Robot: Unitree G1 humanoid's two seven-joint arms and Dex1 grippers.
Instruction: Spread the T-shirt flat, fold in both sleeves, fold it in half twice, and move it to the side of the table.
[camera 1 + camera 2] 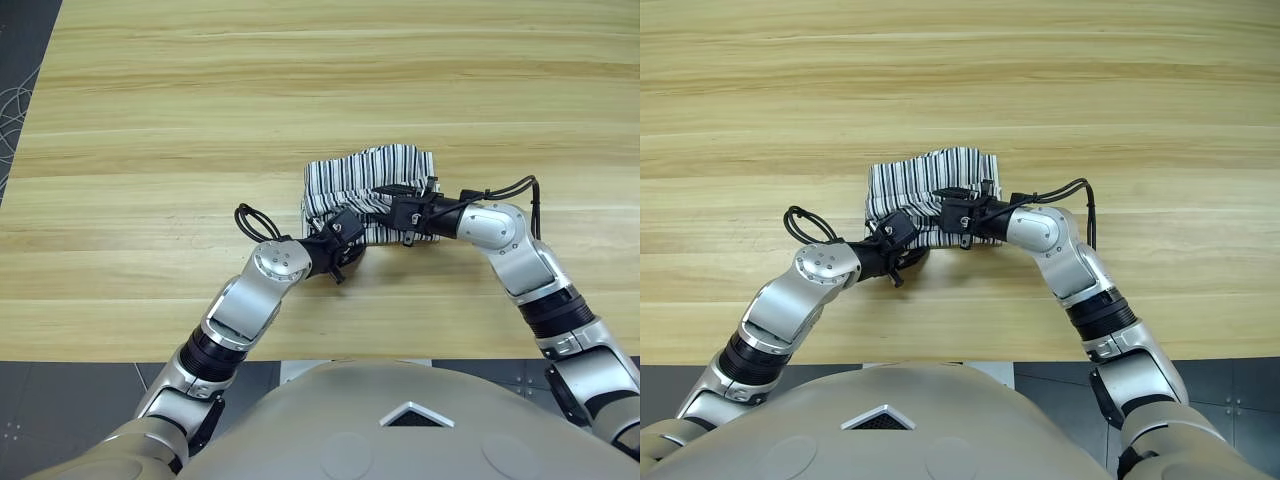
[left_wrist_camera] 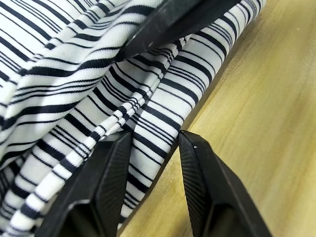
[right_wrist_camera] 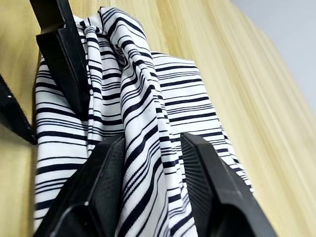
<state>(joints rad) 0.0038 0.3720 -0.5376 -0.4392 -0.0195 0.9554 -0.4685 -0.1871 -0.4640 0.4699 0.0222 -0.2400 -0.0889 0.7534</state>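
A black-and-white striped T-shirt (image 1: 365, 175) lies bunched in a compact folded bundle on the wooden table (image 1: 300, 80), a little right of centre. My left gripper (image 1: 345, 237) is at the bundle's near left corner, shut on the striped edge (image 2: 148, 143) that runs between its fingers. Just right of it, my right gripper (image 1: 402, 213) reaches in over the right edge and is part open around a thick fold of the cloth (image 3: 148, 133). The two grippers are close together; the left gripper's black fingers (image 3: 64, 54) stand just beyond the fold.
Bare wood stretches far to the left, right and behind the bundle. The table's left edge (image 1: 30, 110) borders dark floor. Black cables (image 1: 255, 222) loop off both wrists near the cloth.
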